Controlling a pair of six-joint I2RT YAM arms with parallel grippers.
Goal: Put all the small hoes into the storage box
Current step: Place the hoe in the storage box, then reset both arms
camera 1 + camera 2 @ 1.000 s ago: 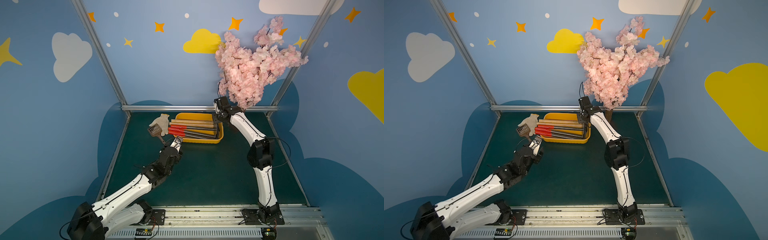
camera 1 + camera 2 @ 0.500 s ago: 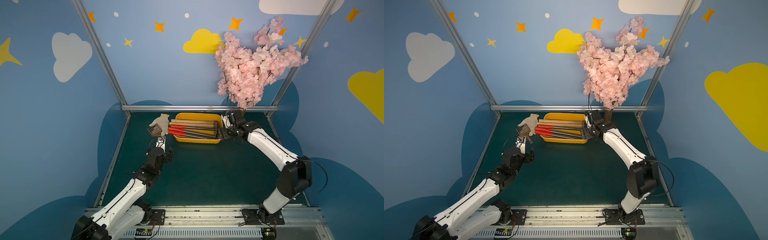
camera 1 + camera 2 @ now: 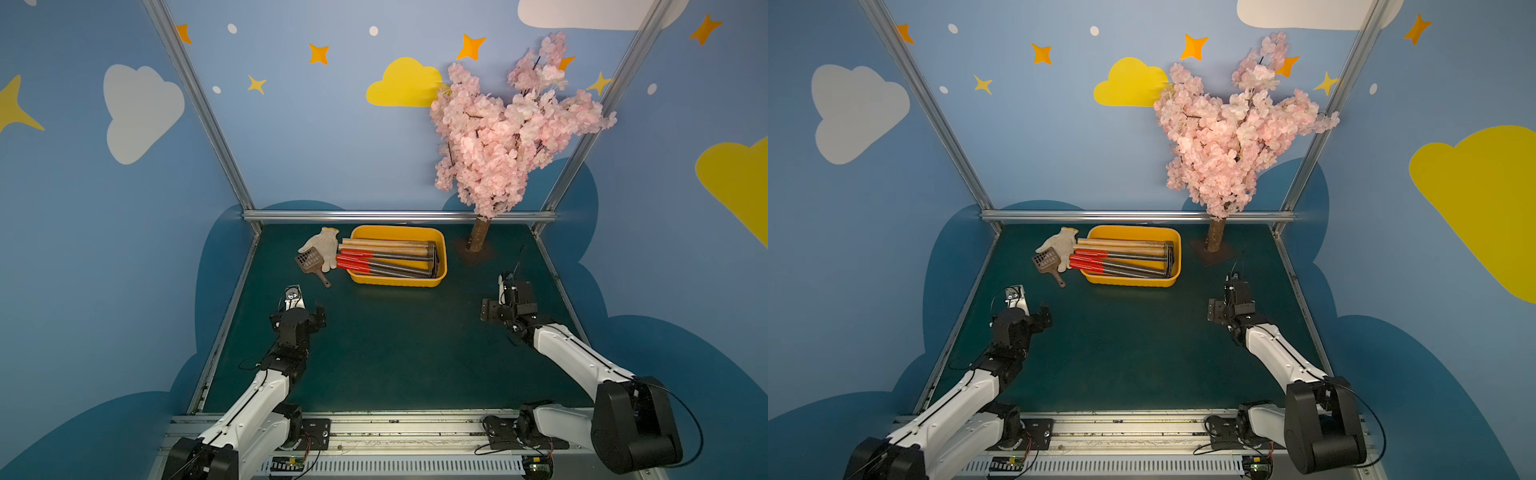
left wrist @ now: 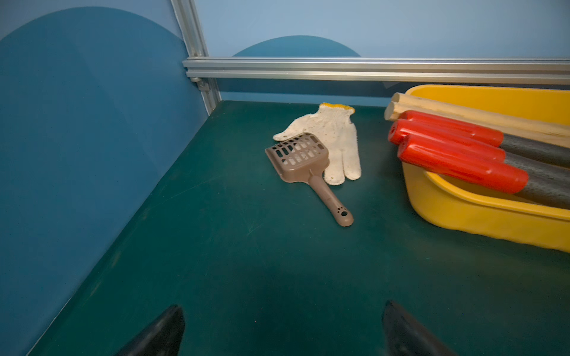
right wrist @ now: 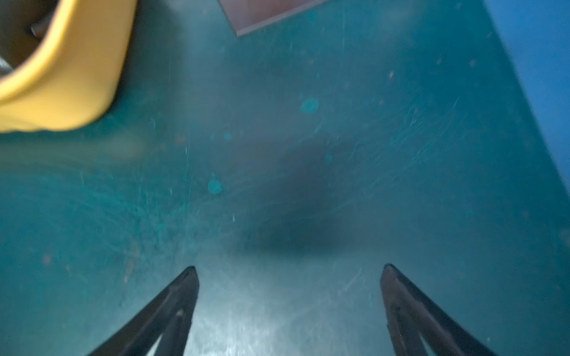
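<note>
1. The storage box [image 3: 397,282] stands at the rear of the tabletop [image 3: 395,353], just left of the tree [image 3: 507,137]; both top views show it.
2. Contents: long tools lying side by side along the box; two wooden handles [image 4: 481,118] on the far side; three red grips [image 4: 456,163] on dark shafts on the near side; all handle ends overhang the left rim.
3. The tool heads at the right end are dark and crowded together; the small hoe cannot be singled out among them.
4. Outside the box, just beside its left end: a white glove [image 3: 326,248]; a brown slotted scoop [image 3: 309,262] partly overlaps it.
5. Left pincer [image 4: 283,326]: jaws spread, nothing between them; only its fingertips [image 4: 172,323] show; well short of the scoop.
6. Right pincer [image 5: 290,296]: jaws spread, empty, over bare tabletop; its wrist view is blurred and the box is cut off there.
</note>
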